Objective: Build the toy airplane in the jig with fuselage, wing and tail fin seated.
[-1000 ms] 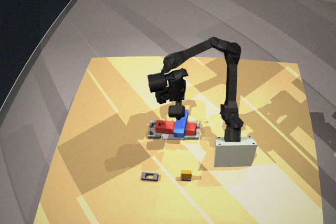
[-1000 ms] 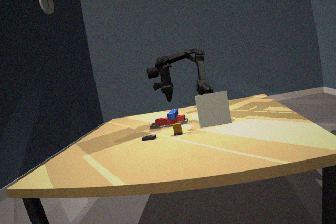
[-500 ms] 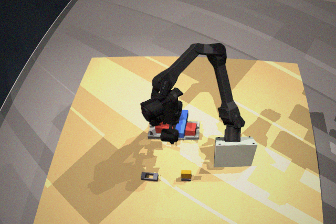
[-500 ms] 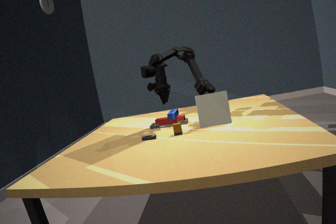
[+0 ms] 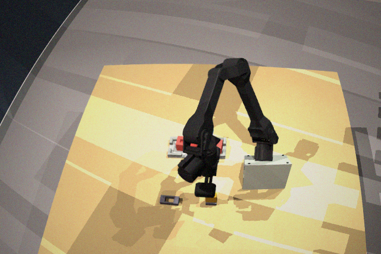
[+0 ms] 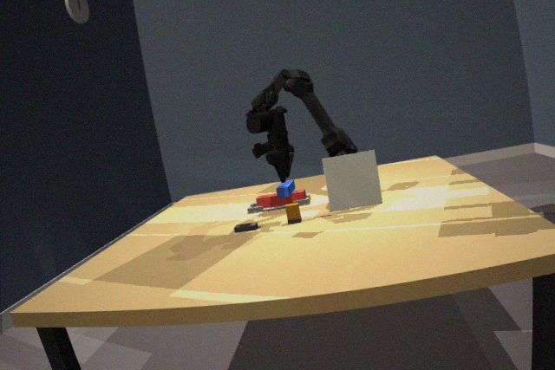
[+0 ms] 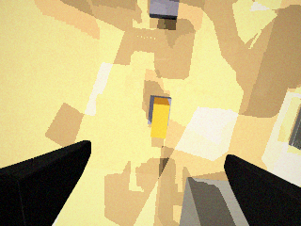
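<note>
Wrist view: gripper (image 7: 157, 165) spread wide, empty, above the upright yellow tail fin (image 7: 160, 120), near the jig (image 5: 172, 149); probably lining up a grasp.

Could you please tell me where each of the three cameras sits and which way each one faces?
Top: high above the table, angled down; shows the whole arm, its grey base block and the red fuselage.
Exterior: low beyond the table's curved edge, facing the far wall; shows the arm, blue wing and yellow tail fin.
Wrist: on the gripper, looking down between both open fingers at the tail fin.
All three views share the tail fin.
</note>
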`<act>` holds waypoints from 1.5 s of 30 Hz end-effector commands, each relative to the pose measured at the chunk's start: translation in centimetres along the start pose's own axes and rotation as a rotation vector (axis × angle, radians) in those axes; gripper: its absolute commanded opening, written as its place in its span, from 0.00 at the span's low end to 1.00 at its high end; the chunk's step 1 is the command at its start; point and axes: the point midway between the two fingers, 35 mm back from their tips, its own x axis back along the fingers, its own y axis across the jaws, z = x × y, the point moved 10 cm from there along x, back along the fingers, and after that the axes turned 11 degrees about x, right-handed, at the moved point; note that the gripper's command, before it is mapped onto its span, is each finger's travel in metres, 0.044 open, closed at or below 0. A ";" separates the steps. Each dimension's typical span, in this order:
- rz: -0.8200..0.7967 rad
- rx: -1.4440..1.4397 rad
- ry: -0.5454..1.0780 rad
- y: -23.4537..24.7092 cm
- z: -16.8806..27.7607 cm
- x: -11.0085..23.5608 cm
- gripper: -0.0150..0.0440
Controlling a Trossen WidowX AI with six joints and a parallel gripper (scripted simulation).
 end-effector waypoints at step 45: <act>0.020 -0.001 0.015 -0.2 0.4 -11.5 1.00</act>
